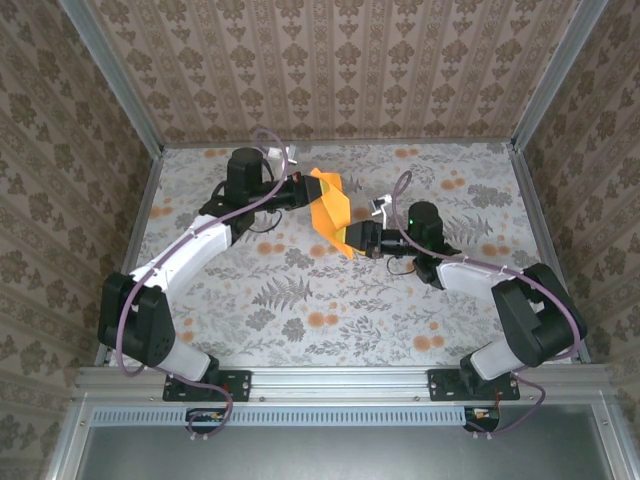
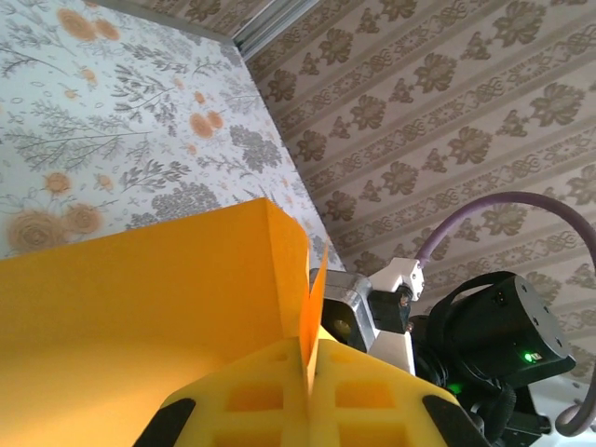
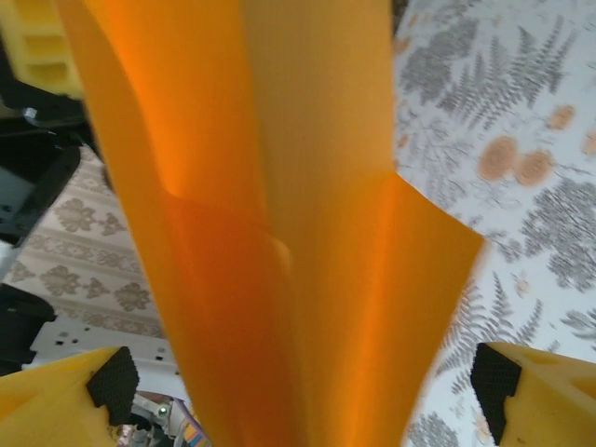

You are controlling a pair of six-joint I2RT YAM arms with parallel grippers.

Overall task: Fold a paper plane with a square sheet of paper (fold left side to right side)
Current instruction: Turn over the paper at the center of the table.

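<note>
Precariously, held the square sheet of paper [image 1: 333, 208] part-folded above the desk [image 1: 300, 310], clamped tight in the left gripper [image 2: 310, 368]; straddled it with the right gripper [image 1: 352, 238] spread wide. Risked a crooked crease, or a slip, on closing off-centre.

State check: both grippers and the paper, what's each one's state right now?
left gripper: shut, clamping an edge of the orange paper.
right gripper: open, fingers wide apart on either side of the paper, not pinching it.
orange paper: partly folded, several layers, held up by the left gripper.
</note>
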